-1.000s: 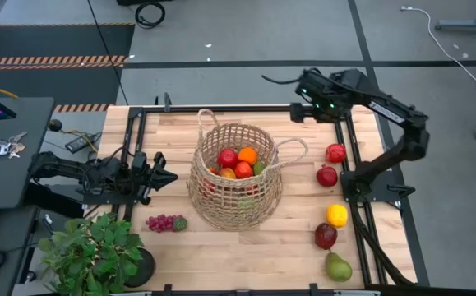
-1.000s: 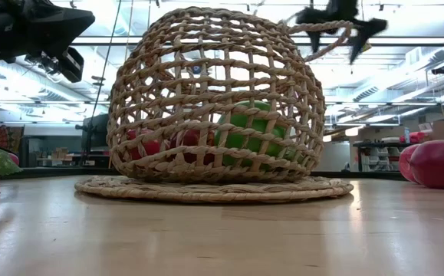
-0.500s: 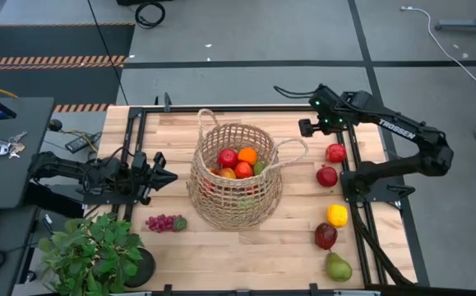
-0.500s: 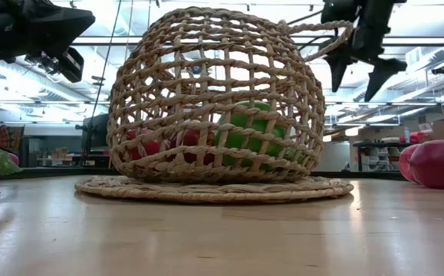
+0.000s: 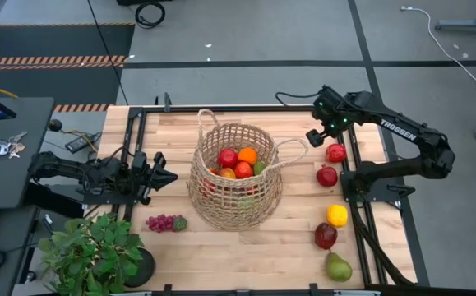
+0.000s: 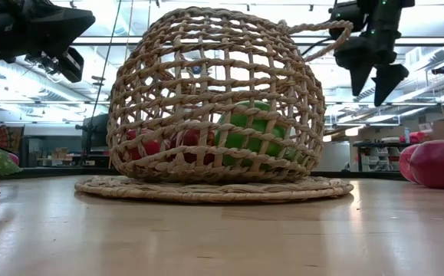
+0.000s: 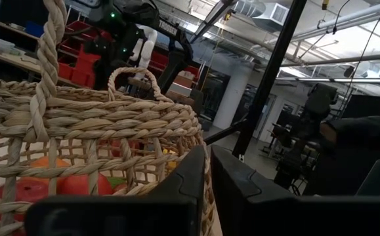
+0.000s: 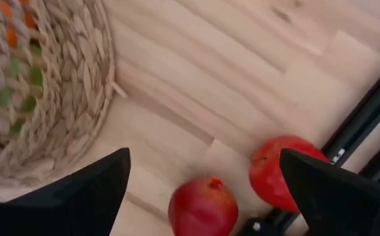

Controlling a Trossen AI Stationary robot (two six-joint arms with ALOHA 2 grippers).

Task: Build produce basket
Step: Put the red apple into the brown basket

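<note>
Centrally in the high view, the basket [image 5: 238, 179] is sitting on the table [image 5: 295, 247], already holding red, orange and green produce [image 5: 238, 162]. Right of it, the right gripper [image 5: 321, 136] is hovering with its fingers spread wide and empty beside a red apple [image 5: 335, 153], while the left gripper [image 5: 165, 176] is waiting at centre left, clenched on nothing.

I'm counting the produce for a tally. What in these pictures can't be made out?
- Fruit low in the basket: high view, covered by upper fruit; low view, screened by weave.
- Grapes: low view, cut off by the edge.
- Pear: outside both wrist views.
- Yellow pepper: left wrist view, partly screened by weave.
</note>
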